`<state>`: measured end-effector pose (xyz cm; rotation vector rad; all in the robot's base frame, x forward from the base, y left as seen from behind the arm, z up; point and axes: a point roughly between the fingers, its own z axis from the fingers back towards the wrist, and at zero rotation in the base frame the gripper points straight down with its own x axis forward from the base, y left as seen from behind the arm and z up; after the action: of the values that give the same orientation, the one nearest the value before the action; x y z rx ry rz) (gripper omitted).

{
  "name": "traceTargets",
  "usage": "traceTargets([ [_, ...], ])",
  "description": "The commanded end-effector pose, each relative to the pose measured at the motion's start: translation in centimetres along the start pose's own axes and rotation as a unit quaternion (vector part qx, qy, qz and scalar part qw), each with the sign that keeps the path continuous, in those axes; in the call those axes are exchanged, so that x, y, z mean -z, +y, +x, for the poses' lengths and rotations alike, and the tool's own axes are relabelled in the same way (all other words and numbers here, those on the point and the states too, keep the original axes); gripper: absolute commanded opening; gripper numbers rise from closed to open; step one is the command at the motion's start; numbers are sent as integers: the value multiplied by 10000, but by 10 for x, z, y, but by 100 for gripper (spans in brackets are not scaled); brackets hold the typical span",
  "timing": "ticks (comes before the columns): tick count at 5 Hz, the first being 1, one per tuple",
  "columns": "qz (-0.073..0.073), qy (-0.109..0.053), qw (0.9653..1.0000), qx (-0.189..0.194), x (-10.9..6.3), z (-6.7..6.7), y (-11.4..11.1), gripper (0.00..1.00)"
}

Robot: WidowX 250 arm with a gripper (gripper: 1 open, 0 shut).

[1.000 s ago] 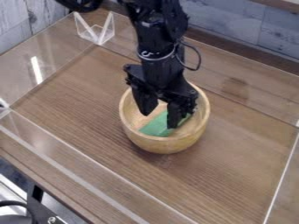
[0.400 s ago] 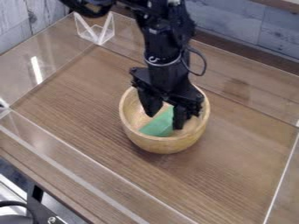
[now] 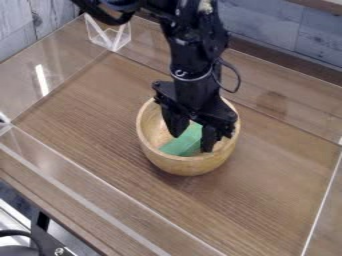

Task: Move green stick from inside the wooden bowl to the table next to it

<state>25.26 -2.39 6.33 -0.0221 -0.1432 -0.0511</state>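
Left to right: the table (image 3: 80, 120), dark brown wood grain with clear acrylic walls (image 3: 34, 75) along its edges; near its centre, the round, thick-walled, pale tan bowl (image 3: 154, 150); inside the bowl, the matte bright green stick (image 3: 183, 142), a chunky bar with rounded edges. Compared with a second ago, I see the black arm (image 3: 187, 40) shifted slightly rightward. It descends from the far edge, the gripper (image 3: 195, 128) pointing straight down into the bowl, its jaws partly spread astride the stick; I cannot tell whether they grip it.
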Motion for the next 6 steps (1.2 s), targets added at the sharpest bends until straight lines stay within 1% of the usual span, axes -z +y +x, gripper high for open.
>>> traceTargets([
  [1, 2, -180, 9998, 27, -10, 7, -3, 100],
  [6, -46, -231, 9997, -13, -26, 10, -9, 100],
])
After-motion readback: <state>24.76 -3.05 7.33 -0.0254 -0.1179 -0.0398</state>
